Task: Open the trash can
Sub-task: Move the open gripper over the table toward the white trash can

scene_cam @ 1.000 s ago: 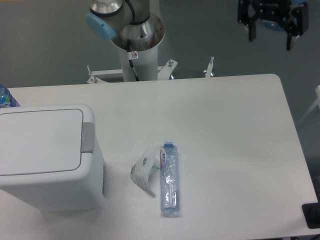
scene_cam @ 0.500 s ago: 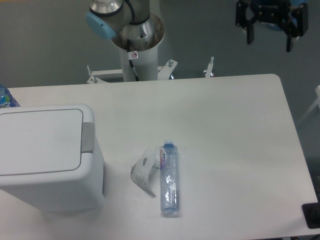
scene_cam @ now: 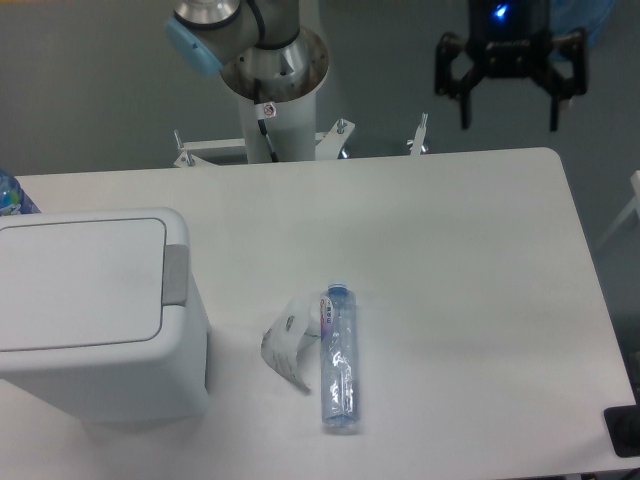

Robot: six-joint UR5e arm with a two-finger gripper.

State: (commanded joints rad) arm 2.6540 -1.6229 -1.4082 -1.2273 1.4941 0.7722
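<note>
Above the far right edge of the white table [scene_cam: 480,250], the gripper [scene_cam: 509,108] hangs in the air with its two dark fingers spread wide apart and nothing between them. Well away from it, at the near left of the table, stands the trash can [scene_cam: 95,320] with its flat lid down and its grey push tab [scene_cam: 176,274] on the right side, while a clear plastic bottle [scene_cam: 338,358] lies beside a crumpled wrapper [scene_cam: 287,345] just right of the can.

The tool [scene_cam: 510,105] hangs high at the far right, fingers spread wide and pointing down, apparently holding nothing; the arm's base column [scene_cam: 272,95] stands upright.
</note>
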